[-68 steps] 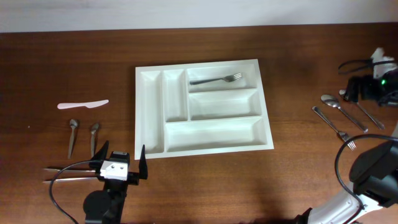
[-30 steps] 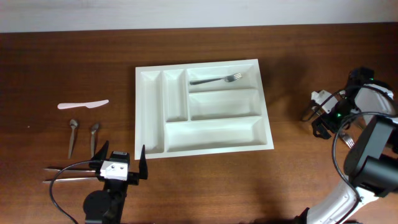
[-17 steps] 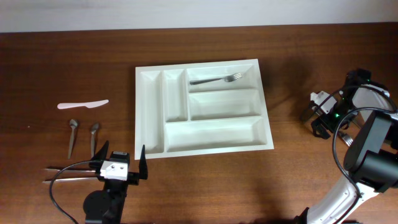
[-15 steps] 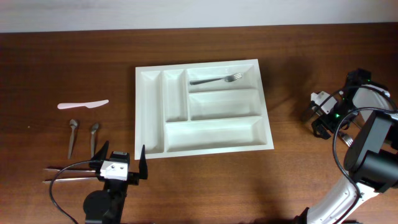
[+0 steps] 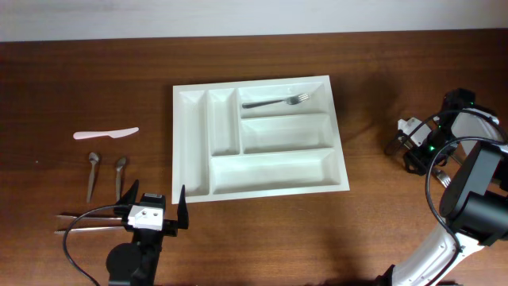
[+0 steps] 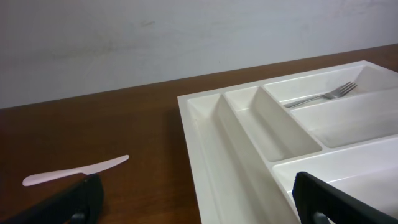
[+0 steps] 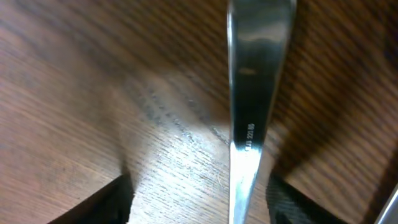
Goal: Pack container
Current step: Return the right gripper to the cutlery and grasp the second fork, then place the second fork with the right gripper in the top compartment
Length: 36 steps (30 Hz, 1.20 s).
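Note:
The container (image 5: 190, 103) is a large white tray at the table's middle; it also shows in the left wrist view (image 6: 205, 155). A steel fork (image 5: 275, 102) lies in its top wide compartment, and shows in the left wrist view (image 6: 320, 96). My left gripper (image 5: 151, 210) is open and empty in front of the tray's near left corner (image 6: 199, 208). My right gripper (image 5: 413, 151) is low over the table at the right, open (image 7: 199, 199). A steel utensil handle (image 7: 249, 124) lies on the wood between its jaws, nearer the right jaw.
A pink plastic knife (image 5: 105, 133) lies at the left, also in the left wrist view (image 6: 74, 172). Two spoons (image 5: 93, 175) (image 5: 120, 175) lie below it. Long steel utensils (image 5: 83, 221) lie by the left gripper. The right arm covers most of the right-side utensils.
The right arm swung from the back right corner down onto the utensils at the right. In the last second it has barely shifted. The left arm has not moved.

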Available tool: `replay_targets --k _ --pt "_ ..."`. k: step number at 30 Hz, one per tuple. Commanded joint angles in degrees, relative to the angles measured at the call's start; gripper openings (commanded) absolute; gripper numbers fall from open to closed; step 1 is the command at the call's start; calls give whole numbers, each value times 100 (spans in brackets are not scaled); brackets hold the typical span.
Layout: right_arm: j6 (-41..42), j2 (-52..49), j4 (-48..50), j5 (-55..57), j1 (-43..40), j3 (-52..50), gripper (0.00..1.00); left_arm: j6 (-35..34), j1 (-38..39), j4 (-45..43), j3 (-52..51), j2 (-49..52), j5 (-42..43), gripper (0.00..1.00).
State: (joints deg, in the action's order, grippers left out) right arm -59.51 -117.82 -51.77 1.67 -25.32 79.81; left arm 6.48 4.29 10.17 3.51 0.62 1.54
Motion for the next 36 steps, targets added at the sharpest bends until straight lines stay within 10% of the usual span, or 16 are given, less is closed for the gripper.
replay_targets --k 1,10,17,22,28,36 --pt "-22 -162 26 9 -20 -44 47 92 -35 -11 -48 -28 63 99" --pt "61 -162 203 13 -20 -44 4 92 -35 -11 -48 -28 63 99" --pt "815 -160 627 13 -13 4 4 92 -35 -11 -48 -28 63 99" --pt "3355 -138 529 2 291 1209 4 90 -35 -11 -48 -28 63 99" --pt "4564 -138 -527 -271 1193 3316 4 92 -35 -11 -48 -28 63 99" --pt "8876 -151 -542 -623 2570 4210 4 92 -35 -11 -48 -28 63 99"
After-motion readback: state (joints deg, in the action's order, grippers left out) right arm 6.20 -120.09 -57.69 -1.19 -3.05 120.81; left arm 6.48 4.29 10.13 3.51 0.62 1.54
